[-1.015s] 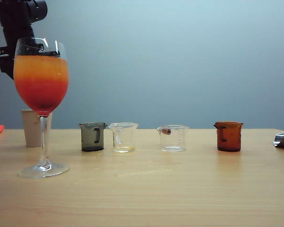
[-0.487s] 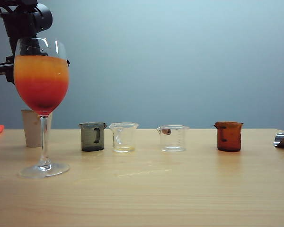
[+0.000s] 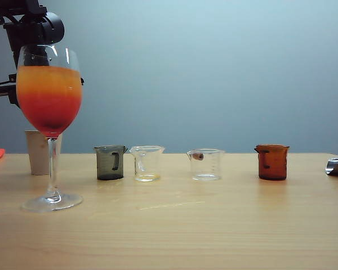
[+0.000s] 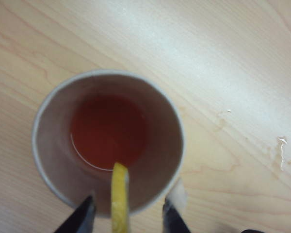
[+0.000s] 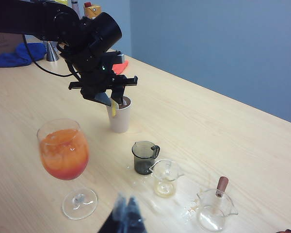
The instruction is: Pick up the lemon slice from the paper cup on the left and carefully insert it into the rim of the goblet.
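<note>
Over the last second, in the exterior view, a slight rightward drift of the left arm (image 3: pixel 35 27) behind the goblet (image 3: pixel 49 95). Now hangs directly over the paper cup (image 4: pixel 48 160), with the left gripper (image 4: pixel 127 213) partly open and straddling the lemon slice (image 4: pixel 119 199), a gap showing on each side. Nothing grasped yet. Judging by this, lined up for the pinch, with closing as the next step. Right gripper (image 5: pixel 126 216) high and near the table's right edge, too blurred to tell whether clenched or released.

Count, on the table (image 3: pixel 214 225):
- 1 goblet, layered orange to red.
- 1 paper cup, red liquid inside.
- 4 beakers: 1 smoky grey (image 3: pixel 110 163), 2 clear (image 3: pixel 147 163) (image 3: pixel 205 164), 1 amber (image 3: pixel 272 162).
- 1 lemon slice, standing on edge at the cup's rim.
</note>
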